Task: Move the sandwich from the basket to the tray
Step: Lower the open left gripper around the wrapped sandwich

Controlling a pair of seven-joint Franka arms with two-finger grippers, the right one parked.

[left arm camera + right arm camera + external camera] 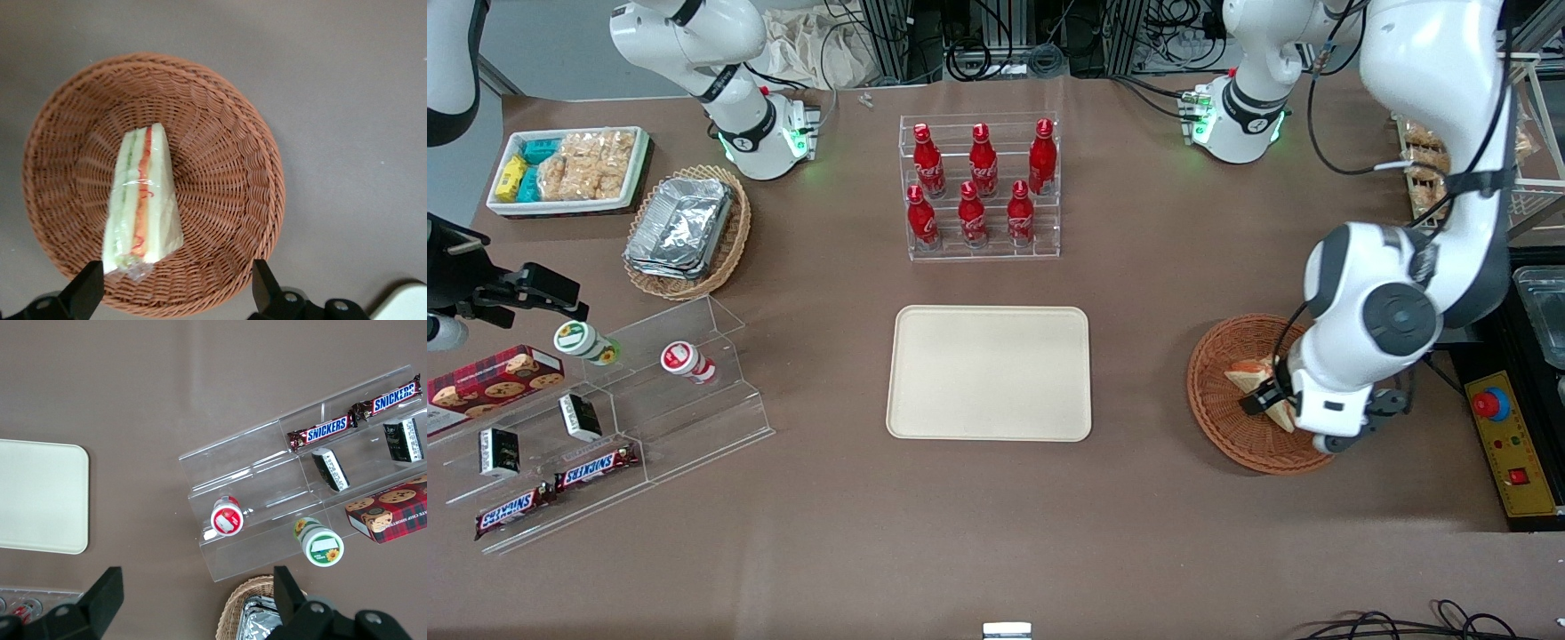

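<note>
The gripper [175, 297] of the working left arm hangs directly above the round reddish-brown wicker basket [1214, 400], which sits on the brown tabletop [1138, 284] toward the working arm's end. Its two dark fingers [87, 293] stand wide apart with nothing between them; one finger is just beside the sandwich's broad end and the other is over the basket's rim. The sandwich [141, 200], a triangular wedge of pale bread in clear wrap with green and orange-red filling layers showing along its edge, lies inside the basket on the woven floor, its narrow tip pointing away from the fingers. In the front view the sandwich [1254, 375] is partly hidden by the arm's wrist. The cream-beige rectangular tray [989, 373] lies flat near the middle of the tabletop, well apart from the basket, with nothing on it. Farther from the front camera than the tray, a clear tiered rack [983, 249] carries six red cola bottles [971, 215]. Toward the parked arm's end lie a lighter oval wicker basket [729, 244] holding foil containers [680, 227], a white bin of bagged snacks [569, 167], and a clear stepped stand [685, 418] with two small lidded cups [689, 362], Snickers bars [596, 462] and a box of cookies [494, 378].
</note>
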